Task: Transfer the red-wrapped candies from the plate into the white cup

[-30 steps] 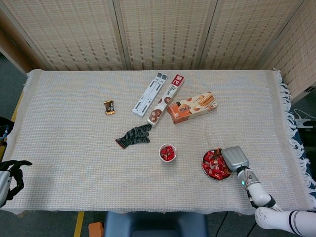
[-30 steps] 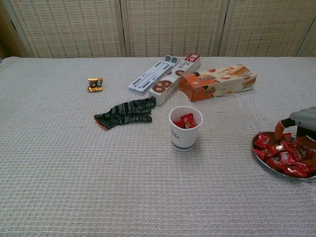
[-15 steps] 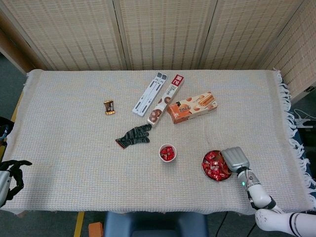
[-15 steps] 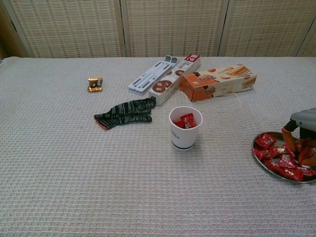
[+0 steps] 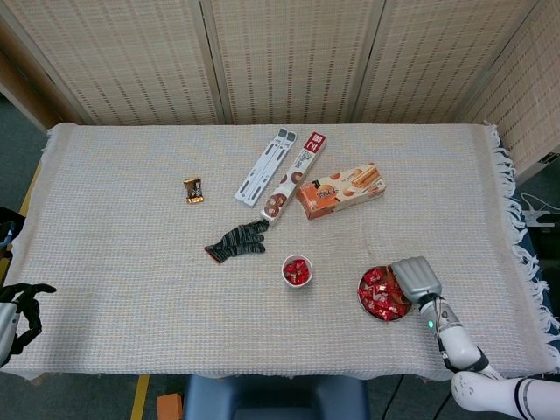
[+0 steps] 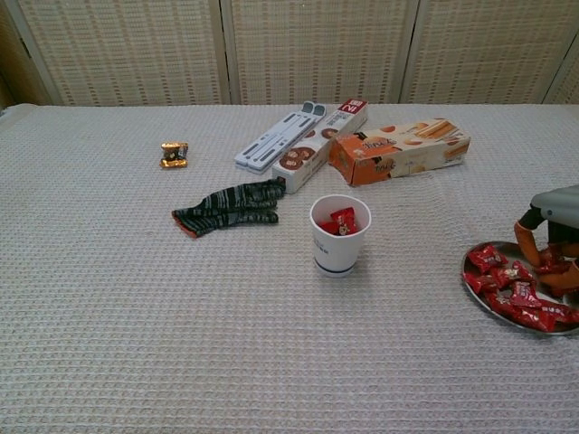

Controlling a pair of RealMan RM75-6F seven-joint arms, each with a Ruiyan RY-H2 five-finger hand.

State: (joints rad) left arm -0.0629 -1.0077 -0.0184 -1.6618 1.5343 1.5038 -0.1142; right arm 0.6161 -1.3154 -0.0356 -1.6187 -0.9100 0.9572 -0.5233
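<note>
Red-wrapped candies point(image 6: 517, 297) fill the round metal plate point(image 6: 474, 286); right hand point(image 6: 552, 249) reaches in (grip unclear), next carrying one to the white paper cup point(image 6: 339, 235).

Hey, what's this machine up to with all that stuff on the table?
It is moving red-wrapped candies from a round metal plate into a white paper cup, which already holds a few. Its right hand is over the plate among the candies; whether it holds one is unclear. Its left hand waits at the table's near edge, holding nothing.
</note>
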